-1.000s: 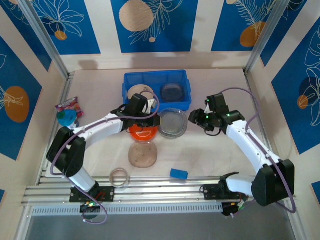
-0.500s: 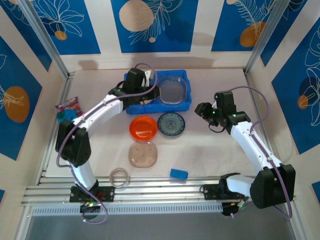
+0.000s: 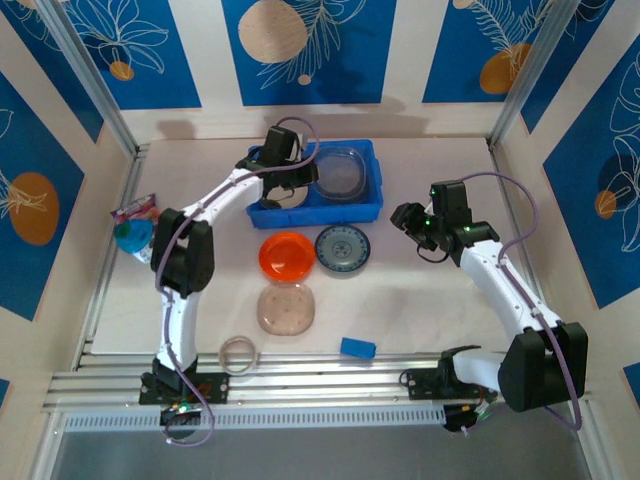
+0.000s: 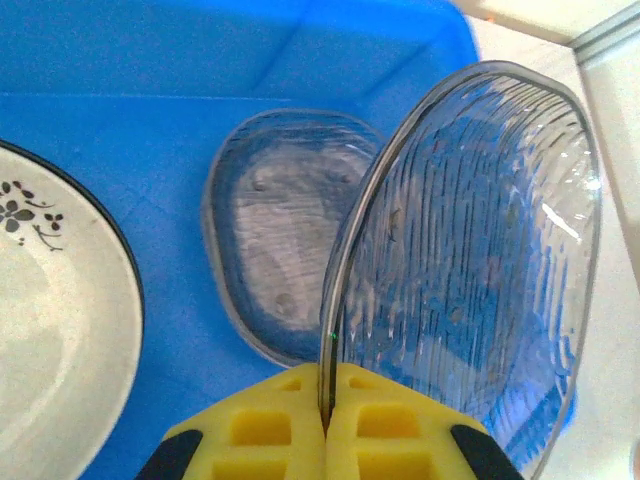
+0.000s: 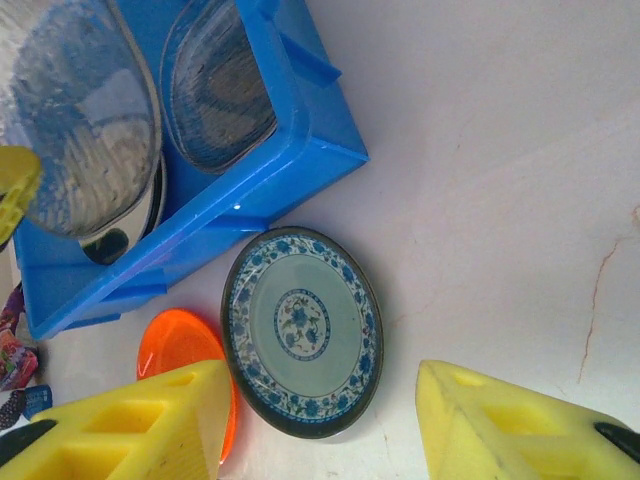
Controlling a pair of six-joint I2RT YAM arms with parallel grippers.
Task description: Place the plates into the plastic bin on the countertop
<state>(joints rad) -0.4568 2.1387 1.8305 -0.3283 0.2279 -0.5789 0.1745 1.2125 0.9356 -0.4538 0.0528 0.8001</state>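
Bin (image 4: 120, 60) beneath — my left jaws pinch a clear plate (image 4: 480, 250) above a smoky plate (image 4: 270, 230); right jaws apart, empty.

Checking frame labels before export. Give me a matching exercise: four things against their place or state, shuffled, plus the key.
Things
1. clear plate
2. patterned plate
3. blue block
4. right gripper

Place or state
A. open, holding nothing
B. flat on the countertop, beside the orange plate
C. pinched by its rim in the left gripper, over the bin
D. near the countertop's front edge

Pairs: 1-C, 2-B, 3-D, 4-A
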